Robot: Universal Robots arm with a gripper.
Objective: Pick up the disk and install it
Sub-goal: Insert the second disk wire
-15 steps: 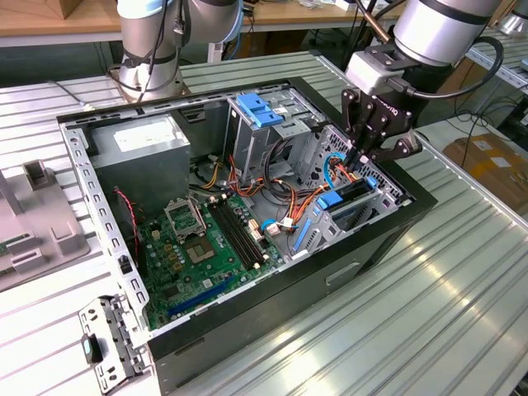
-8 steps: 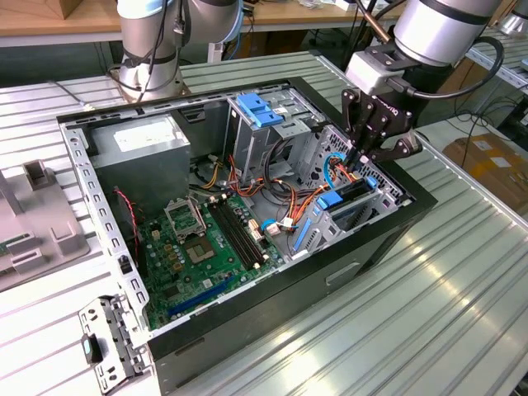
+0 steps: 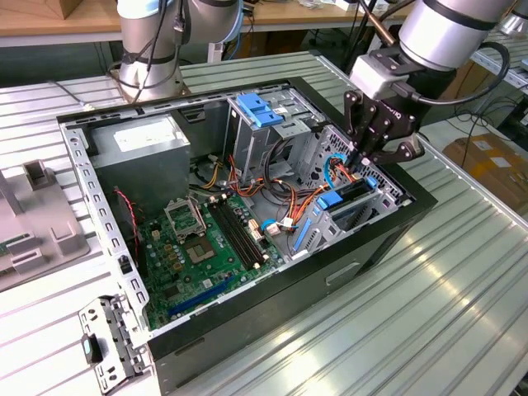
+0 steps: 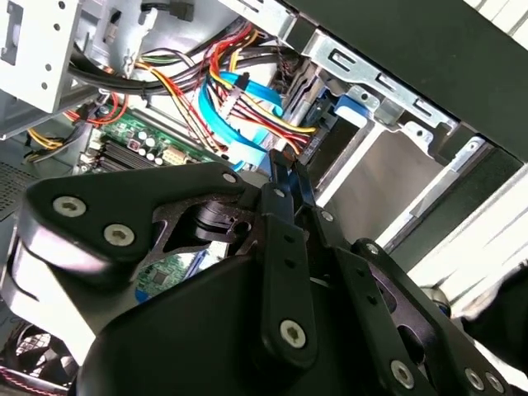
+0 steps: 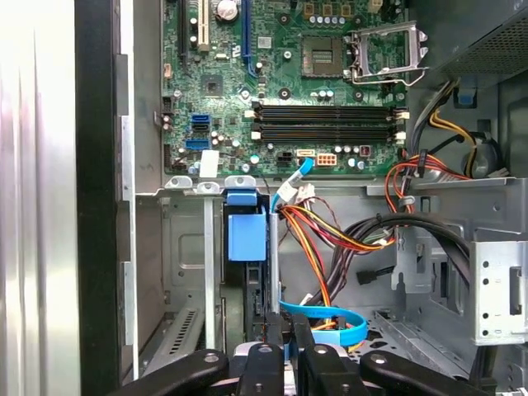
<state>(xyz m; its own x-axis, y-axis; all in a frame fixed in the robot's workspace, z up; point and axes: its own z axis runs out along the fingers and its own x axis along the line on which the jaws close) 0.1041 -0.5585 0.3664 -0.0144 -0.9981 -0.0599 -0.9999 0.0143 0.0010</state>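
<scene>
- Ribbed metal tabletop (image 3: 462,297) carries an open black computer case (image 3: 330,276) in the exterior view, with a green motherboard (image 3: 202,252) on its floor and a grey power-supply box (image 3: 140,153) at the far corner. A second arm's base (image 3: 148,49) stands behind the case. The gripper (image 3: 360,162) reaches down into the drive bay (image 3: 351,210) at the exterior view's right side of the case, its fingers drawn close together over a thin dark edge with blue rails, which I take to be the disk (image 3: 351,191), standing on edge in the bay.
- In the second wrist view the black linkage of the gripper (image 4: 285,177) converges to a narrow tip among blue ribbon cable (image 4: 239,132) and red-and-yellow wiring; the fingertips look nearly together, pinching something thin, though the held edge itself is hard to make out.
- In the first wrist view the gripper (image 5: 279,330) sits directly above the bay slot, fingers narrow, with a blue plastic tab (image 5: 247,235) on the end of the disk's slot just beyond them.
- Judgement: pick-up is done and the disk appears largely sunk into its bay. Whether it is fully seated cannot be told, and the gripper has not let go.
</scene>
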